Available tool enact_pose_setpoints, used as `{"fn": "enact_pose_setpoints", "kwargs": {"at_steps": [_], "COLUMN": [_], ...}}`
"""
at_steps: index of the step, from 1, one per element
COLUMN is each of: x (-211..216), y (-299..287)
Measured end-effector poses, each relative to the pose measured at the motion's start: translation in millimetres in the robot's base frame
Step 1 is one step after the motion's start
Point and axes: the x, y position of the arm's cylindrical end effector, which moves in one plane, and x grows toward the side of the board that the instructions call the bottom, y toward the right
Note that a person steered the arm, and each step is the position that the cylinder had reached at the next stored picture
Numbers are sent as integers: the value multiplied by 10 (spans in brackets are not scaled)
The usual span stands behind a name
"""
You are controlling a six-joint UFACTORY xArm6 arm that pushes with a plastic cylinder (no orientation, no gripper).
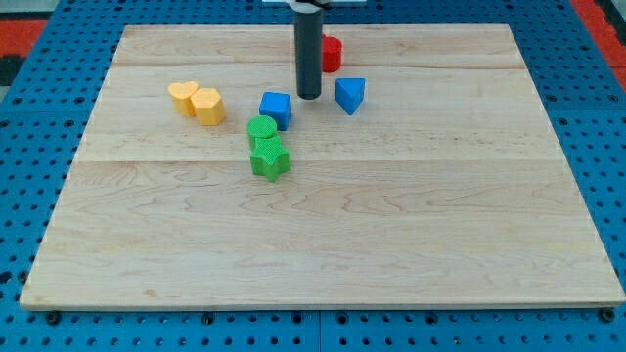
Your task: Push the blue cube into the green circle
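The blue cube [276, 108] sits on the wooden board [323, 225], just above and to the right of the green circle [262, 128], touching or nearly touching it. My tip [309, 96] is just to the right of the blue cube and slightly above it, with a small gap. A green star block [269, 158] lies right below the green circle, touching it.
A blue triangular block [350, 94] lies to the right of my tip. A red block [332, 53] is partly hidden behind the rod. Two yellow blocks [197, 102] sit side by side at the left. Blue pegboard [29, 147] surrounds the board.
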Motion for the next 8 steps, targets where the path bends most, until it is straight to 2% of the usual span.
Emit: {"fn": "enact_pose_setpoints", "kwargs": {"at_steps": [1, 2, 4, 5, 6, 7, 8], "x": [16, 80, 175, -72, -177, 119, 268], "y": [15, 390, -419, -261, -491, -1191, -1518]}}
